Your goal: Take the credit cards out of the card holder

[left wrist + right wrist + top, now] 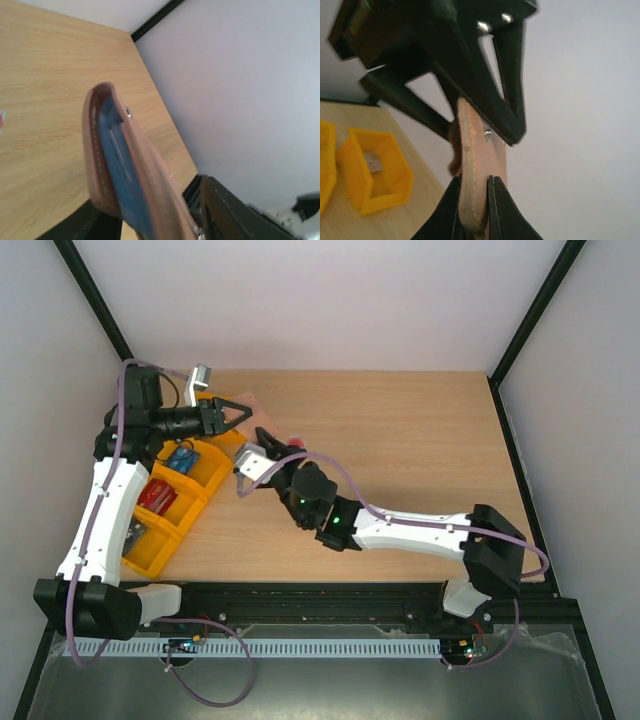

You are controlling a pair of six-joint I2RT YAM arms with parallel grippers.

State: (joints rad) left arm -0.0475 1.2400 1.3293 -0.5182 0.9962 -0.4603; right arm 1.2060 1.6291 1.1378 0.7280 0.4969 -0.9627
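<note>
The card holder [480,165], reddish-brown leather with a grey-blue inside [120,170], hangs in the air between both grippers. My right gripper [474,200] is shut on its lower stitched edge. My left gripper [150,215] stands open around the other end, and its black fingers [512,110] straddle the leather with gaps showing. From above, the holder [244,400] shows pale pink at the back left, with the left gripper [240,417] and right gripper [265,440] meeting there. A small pale piece with red [297,443] lies beside the right gripper, perhaps a credit card. No card is plainly visible in the holder's slots.
An orange bin tray [175,510] with small items in its compartments stands at the table's left, under the left arm. Its yellow-orange compartments [375,175] appear below the right wrist. White walls and black frame posts close in the table's left, back and right.
</note>
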